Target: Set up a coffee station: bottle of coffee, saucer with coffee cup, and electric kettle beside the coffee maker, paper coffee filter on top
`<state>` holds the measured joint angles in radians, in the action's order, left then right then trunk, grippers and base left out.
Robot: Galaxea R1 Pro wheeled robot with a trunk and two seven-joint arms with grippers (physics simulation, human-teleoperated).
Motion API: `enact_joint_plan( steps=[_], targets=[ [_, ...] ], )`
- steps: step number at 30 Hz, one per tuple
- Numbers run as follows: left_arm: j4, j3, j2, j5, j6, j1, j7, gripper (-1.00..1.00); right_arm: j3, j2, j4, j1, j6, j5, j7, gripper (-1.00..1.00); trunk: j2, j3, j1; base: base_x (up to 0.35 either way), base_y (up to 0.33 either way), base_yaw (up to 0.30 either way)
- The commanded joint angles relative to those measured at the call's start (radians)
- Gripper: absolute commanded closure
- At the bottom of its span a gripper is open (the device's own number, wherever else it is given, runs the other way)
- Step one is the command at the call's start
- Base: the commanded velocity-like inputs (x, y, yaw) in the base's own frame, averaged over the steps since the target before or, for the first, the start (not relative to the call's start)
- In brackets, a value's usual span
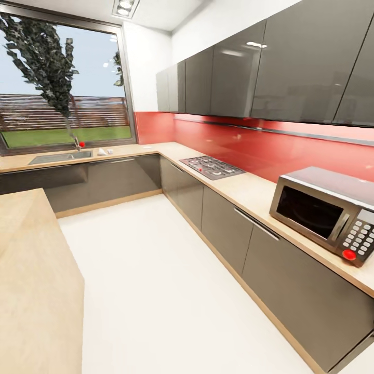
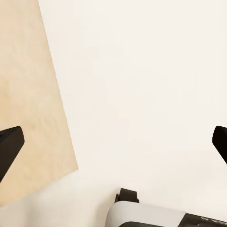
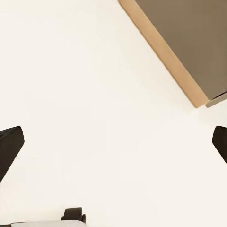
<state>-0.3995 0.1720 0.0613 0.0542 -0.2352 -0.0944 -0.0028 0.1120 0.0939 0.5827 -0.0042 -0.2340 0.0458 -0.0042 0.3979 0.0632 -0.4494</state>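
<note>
While both arms hang over the pale cream floor (image 1: 171, 291), the long light-wood L-shaped countertop (image 1: 249, 192) over glossy dark-grey cabinets (image 1: 291, 280) runs along the red backsplash wall (image 1: 249, 143), carrying a steel microwave (image 1: 327, 210), a black gas hob (image 1: 211, 167) and an inset steel sink (image 1: 59, 156) under the window. Just beside the sink lies a small white crumpled paper coffee filter (image 1: 102, 151). The left pincer (image 2: 113, 142) and right pincer (image 3: 113, 142) are spread wide, holding nothing.

I see a white floor (image 1: 171, 291), grey base cabinets (image 1: 223, 223) under a light-wood surface (image 1: 249, 189), a red backsplash (image 1: 244, 140), glossy grey wall cabinets (image 1: 270, 67), a large window (image 1: 62, 88) and a ceiling spotlight (image 1: 124, 7).
</note>
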Motion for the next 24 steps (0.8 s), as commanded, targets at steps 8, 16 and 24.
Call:
enact_joint_plan(
  steps=[8,16,24],
  targets=[
    [0.001,0.000,0.000,0.006,-0.003,-0.001,0.000,-1.00,0.003,0.000,0.000,0.000,-0.002,0.005,0.000,-1.00,0.002,0.003,-0.001,0.000,0.000,0.000],
    [-0.001,-0.003,0.000,0.005,-0.004,0.000,0.000,-1.00,0.003,0.000,0.000,0.000,-0.002,0.005,0.000,-1.00,0.002,0.011,-0.001,0.000,0.000,0.000],
    [-0.001,-0.002,0.000,0.006,-0.004,-0.001,0.000,-1.00,0.003,0.000,0.000,0.000,-0.002,0.005,0.000,-1.00,0.002,0.012,-0.001,0.223,0.000,0.000]
  ],
)
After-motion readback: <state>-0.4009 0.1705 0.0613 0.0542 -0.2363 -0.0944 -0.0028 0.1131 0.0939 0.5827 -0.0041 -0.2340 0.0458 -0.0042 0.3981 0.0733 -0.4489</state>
